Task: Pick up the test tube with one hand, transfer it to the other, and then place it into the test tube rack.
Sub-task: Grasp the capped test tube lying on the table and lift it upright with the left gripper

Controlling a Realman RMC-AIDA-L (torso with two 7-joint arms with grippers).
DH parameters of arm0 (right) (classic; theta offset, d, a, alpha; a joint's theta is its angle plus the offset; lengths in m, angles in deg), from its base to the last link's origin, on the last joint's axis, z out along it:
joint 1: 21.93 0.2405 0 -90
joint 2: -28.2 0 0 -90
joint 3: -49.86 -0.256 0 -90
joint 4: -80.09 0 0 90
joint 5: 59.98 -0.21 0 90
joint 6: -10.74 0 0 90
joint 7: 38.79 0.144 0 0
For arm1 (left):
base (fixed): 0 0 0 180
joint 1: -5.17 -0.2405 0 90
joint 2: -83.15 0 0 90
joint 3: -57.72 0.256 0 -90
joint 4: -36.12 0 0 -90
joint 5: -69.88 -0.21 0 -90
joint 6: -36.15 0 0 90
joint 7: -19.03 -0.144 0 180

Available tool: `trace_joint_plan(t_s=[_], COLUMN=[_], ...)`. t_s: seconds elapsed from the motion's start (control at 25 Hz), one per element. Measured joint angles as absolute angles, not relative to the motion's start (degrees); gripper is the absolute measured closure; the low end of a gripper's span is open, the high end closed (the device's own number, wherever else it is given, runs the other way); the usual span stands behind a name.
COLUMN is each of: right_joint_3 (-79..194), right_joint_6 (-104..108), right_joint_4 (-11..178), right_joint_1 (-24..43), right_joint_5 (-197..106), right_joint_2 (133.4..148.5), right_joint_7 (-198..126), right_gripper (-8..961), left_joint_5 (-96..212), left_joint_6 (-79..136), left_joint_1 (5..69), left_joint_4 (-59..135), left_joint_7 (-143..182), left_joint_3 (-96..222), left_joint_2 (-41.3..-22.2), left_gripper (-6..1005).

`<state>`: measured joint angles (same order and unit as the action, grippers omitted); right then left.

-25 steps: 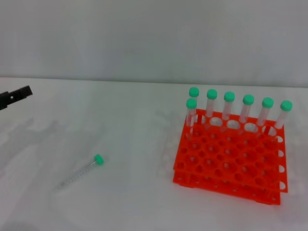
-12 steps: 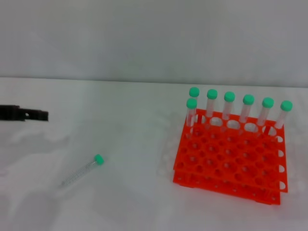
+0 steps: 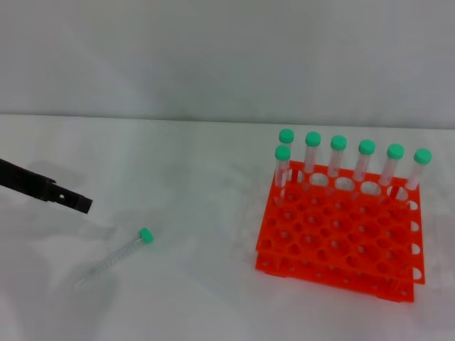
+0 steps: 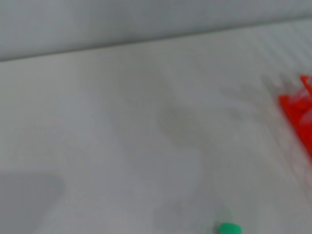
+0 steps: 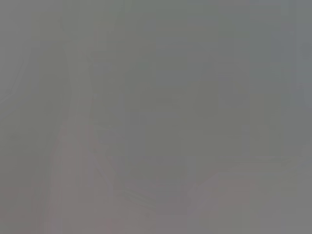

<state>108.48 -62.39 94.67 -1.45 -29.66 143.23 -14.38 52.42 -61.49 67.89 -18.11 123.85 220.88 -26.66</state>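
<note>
Left gripper (image 3: 84, 204) enters from the left edge of the head view at mid height, black fingertip angled down-right; can't tell whether it's spread or pressed together. Not touching anything.

Test tube (image 3: 116, 256) lies flat on the white bench (image 3: 192, 284), lower left of frame, just below-right of that fingertip. Green cap points up-right, tapered tip down-left. Cap also shows at the bottom edge of the left wrist view (image 4: 228, 228).

Test tube rack (image 3: 340, 238) sits right of centre, well apart from the tube. Seven green-capped tubes (image 3: 338, 158) stand upright along its back rows.

Right gripper not visible anywhere; right wrist view shows nothing readable.
</note>
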Motion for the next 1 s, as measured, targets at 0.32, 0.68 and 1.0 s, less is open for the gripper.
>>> trace_joint_plan(t_s=[0.32, 0.68, 1.0], right_joint_3=[108.5, 108.7, 108.9], right_joint_6=[-63.2, -63.9, -64.0], right_joint_4=[94.2, 94.1, 94.1], right_joint_1=[-1.7, -2.6, -2.7], right_joint_5=[-29.6, -29.6, -29.7], right_joint_2=[143.25, 143.24, 143.24], right_joint_7=[-14.3, -13.9, -13.8], right_gripper=[181, 185, 189], left_joint_5=[43.9, 40.1, 38.5], left_joint_6=[-57.1, -53.3, -51.8], left_joint_1=[70.9, 71.9, 72.0], left_joint_4=[-13.9, -11.4, -11.3], left_joint_7=[123.0, 123.2, 123.0], left_joint_3=[220.9, 220.9, 220.9], left_joint_2=[-30.02, -33.40, -33.98], left_gripper=[174, 192, 208])
